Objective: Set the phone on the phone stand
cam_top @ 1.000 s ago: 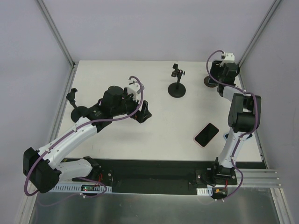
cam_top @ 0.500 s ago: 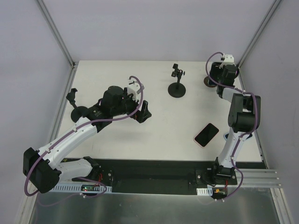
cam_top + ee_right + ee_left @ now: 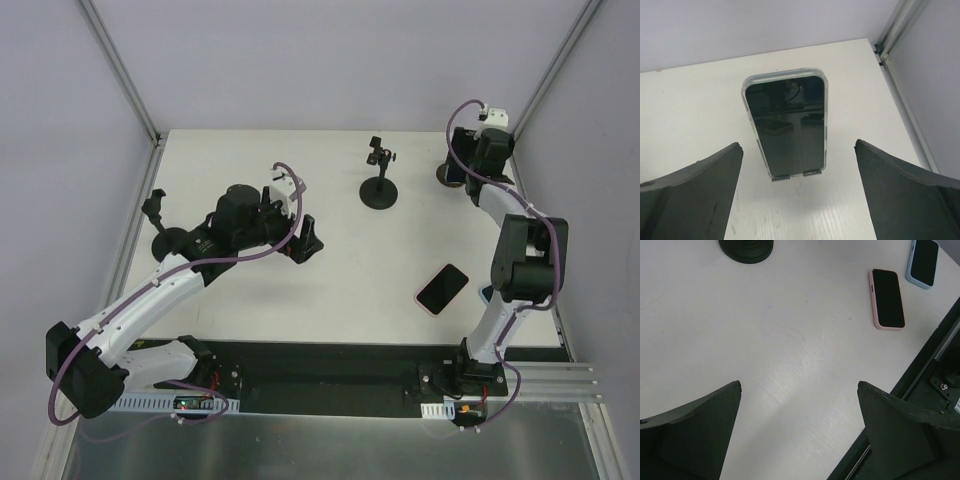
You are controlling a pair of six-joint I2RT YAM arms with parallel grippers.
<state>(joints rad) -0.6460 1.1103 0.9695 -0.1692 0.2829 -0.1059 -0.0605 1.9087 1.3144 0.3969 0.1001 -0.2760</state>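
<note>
Clear-cased phone [image 3: 786, 122] stands propped in the phone stand [image 3: 795, 174]; right hand [image 3: 797, 144] spread wide either side of it, not touching; left hand [image 3: 799, 385] apart over the counter [image 3: 790, 340]

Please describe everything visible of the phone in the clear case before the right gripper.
The phone has a dark, glossy screen in a clear case with rounded corners. It stands upright, tilted back, its lower edge on two small lips, near the far right corner of the table. The open right gripper flanks it without touching.
</note>
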